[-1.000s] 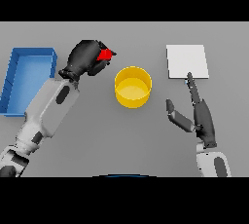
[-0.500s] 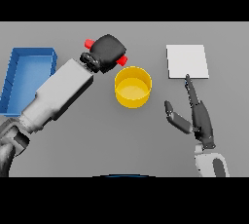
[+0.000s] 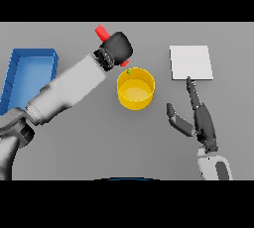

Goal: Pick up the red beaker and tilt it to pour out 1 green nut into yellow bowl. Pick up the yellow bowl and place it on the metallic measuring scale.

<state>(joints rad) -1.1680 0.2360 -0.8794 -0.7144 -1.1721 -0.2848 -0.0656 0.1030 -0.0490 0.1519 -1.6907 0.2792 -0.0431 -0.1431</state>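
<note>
There is just one view, taken from the robot's head and looking steeply down at the grey table (image 3: 89, 147) from fairly close. It faces toward twelve o'clock, away from the robot, whose arms enter from six o'clock.

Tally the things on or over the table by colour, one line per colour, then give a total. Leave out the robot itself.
Red: 1, the red beaker held in the left robot hand
Yellow: 1, the yellow bowl
Green: 1, the green nut at the bowl's rim
Blue: 1, the blue tray
Pale grey: 1, the measuring scale
Total: 5
</note>
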